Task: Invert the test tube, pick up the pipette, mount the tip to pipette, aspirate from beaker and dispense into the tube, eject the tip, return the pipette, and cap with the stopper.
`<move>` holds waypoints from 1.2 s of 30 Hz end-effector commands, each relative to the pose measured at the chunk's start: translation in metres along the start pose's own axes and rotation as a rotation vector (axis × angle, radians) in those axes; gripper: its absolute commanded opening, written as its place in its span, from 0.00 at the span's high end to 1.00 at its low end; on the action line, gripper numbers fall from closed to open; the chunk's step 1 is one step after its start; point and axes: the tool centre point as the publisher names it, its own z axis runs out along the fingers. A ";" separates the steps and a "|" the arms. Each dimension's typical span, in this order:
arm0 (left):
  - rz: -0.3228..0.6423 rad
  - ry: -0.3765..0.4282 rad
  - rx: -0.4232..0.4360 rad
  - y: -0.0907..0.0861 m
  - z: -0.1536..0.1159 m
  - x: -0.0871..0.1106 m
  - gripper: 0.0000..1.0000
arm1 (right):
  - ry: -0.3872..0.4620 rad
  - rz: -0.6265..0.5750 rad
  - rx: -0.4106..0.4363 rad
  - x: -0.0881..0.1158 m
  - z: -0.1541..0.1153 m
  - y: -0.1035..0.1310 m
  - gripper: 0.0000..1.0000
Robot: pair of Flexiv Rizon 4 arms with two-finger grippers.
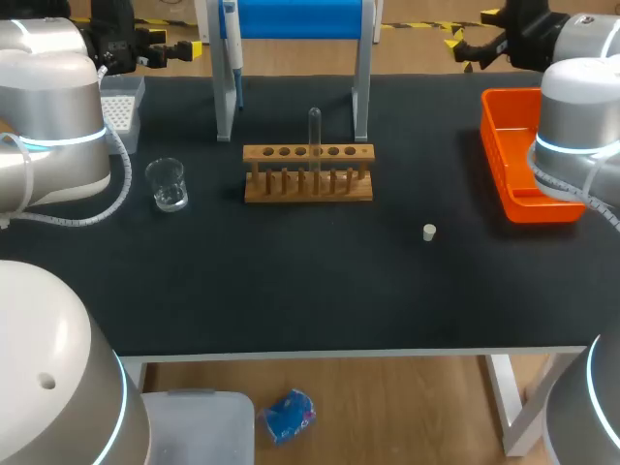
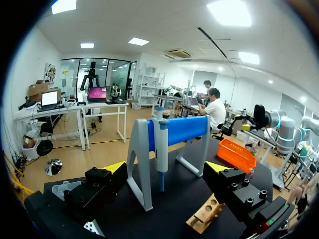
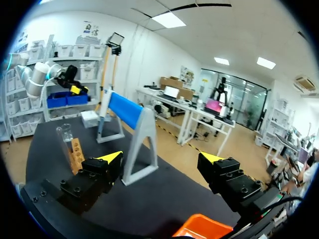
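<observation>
**Left arm parked, right arm moving, tube and pipette untouched**

Both the left jaws and the right jaws stand wide and hold nothing, at the desk's (image 1: pixel 291 291) far corners. The test tube (image 1: pixel 314 131) stands in the wooden rack (image 1: pixel 308 174), ahead of the right jaws and off to one side. The pipette (image 2: pixel 162 149) hangs on its blue stand (image 2: pixel 179 130), straight ahead of the left jaws. This looks like the opening: invert the tube, or else fetch the pipette. Either calls for a long reach and a narrower grip.

I cannot tell which end of the tube is up. The glass beaker's (image 1: pixel 167 184) liquid level is unclear. The stopper (image 1: pixel 429 232) lies outside both wrist views, and the head view cuts off the pipette's top.
</observation>
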 end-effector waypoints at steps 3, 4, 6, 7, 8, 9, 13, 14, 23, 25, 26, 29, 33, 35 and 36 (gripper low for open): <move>-0.001 0.001 0.000 0.000 0.000 0.000 0.00 | 0.194 0.009 -0.132 0.043 -0.002 -0.003 0.00; -0.001 0.001 0.000 0.000 0.000 0.000 0.00 | 0.227 0.006 -0.145 0.052 0.000 -0.005 0.00; -0.001 0.001 0.000 0.000 0.000 0.000 0.00 | 0.299 0.022 -0.167 0.070 0.005 -0.007 0.00; -0.001 0.001 0.000 0.000 0.000 0.000 0.00 | 0.330 0.027 -0.179 0.079 0.006 -0.008 0.00; -0.001 0.001 0.000 0.000 0.000 0.000 0.00 | 0.357 0.023 -0.191 0.087 0.008 -0.010 0.00; -0.001 0.001 0.000 0.000 0.000 0.000 0.00 | 0.390 0.024 -0.197 0.097 0.009 -0.012 0.00; -0.001 0.001 0.000 0.000 0.000 0.000 0.00 | 0.531 0.011 -0.237 0.136 0.011 -0.013 0.00; -0.001 0.001 0.000 0.000 0.000 0.000 0.00 | 0.559 0.001 -0.246 0.146 0.011 -0.014 0.00; -0.001 0.001 0.000 0.000 0.000 0.000 0.00 | 0.585 -0.034 -0.237 0.160 0.011 -0.017 0.00; 0.062 0.023 -0.014 -0.002 -0.005 0.018 0.00 | 0.585 -0.034 -0.237 0.160 0.011 -0.017 0.00; 0.078 0.038 -0.008 -0.001 -0.007 0.025 0.00 | 0.585 -0.034 -0.237 0.160 0.011 -0.017 0.00; 0.140 0.111 0.021 0.008 -0.017 0.050 0.00 | 0.585 -0.034 -0.237 0.160 0.011 -0.017 0.00; 0.178 0.250 0.021 0.036 -0.033 0.086 0.00 | 0.585 -0.034 -0.237 0.160 0.011 -0.017 0.00; 0.207 0.355 -0.017 0.051 -0.040 0.105 0.00 | 0.585 -0.034 -0.237 0.160 0.011 -0.017 0.00; 0.238 0.352 -0.064 0.056 -0.043 0.114 0.00 | 0.585 -0.034 -0.237 0.160 0.011 -0.017 0.00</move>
